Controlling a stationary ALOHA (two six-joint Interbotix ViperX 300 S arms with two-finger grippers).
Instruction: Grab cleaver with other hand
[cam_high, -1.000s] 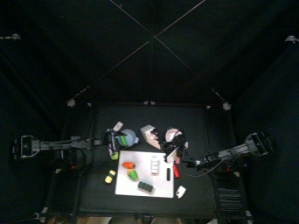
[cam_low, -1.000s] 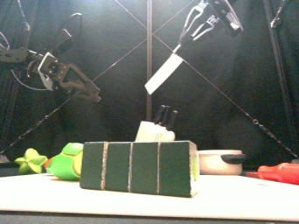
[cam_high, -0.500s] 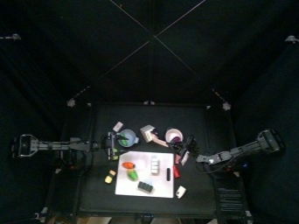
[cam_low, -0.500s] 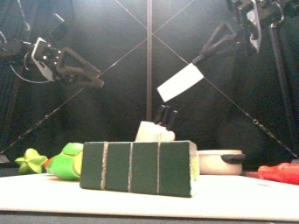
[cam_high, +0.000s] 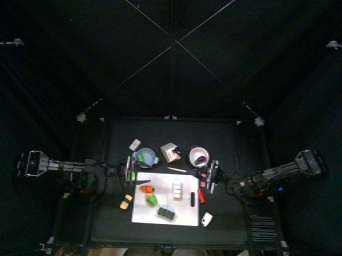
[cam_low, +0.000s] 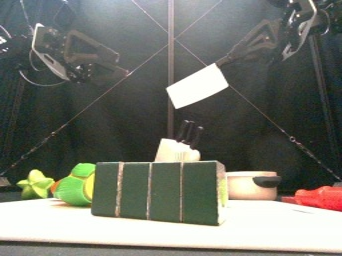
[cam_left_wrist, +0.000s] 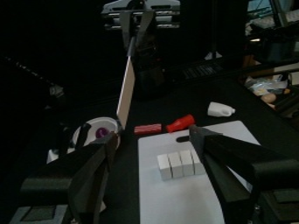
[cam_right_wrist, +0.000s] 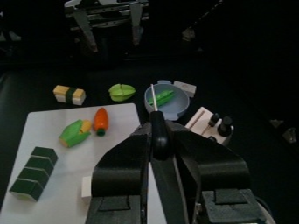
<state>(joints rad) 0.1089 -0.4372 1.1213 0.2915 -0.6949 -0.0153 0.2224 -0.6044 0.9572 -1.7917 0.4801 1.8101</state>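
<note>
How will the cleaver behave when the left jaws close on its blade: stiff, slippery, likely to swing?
The cleaver probably stays stiff: its blade hangs flat and unbent from the right gripper. Its flat, smooth-looking faces may slip. Held only by the handle end, it could pivot when the open left gripper touches it.

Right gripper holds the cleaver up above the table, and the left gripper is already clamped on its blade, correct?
Not quite. The right gripper does hold the cleaver up, but the left gripper is open and short of it, as the left wrist view shows.

Both arms are hanging raised; the left gripper (cam_low: 100, 62) is gaping wide, the right gripper (cam_low: 247, 50) is pinching the cleaver (cam_low: 197, 87).
</note>
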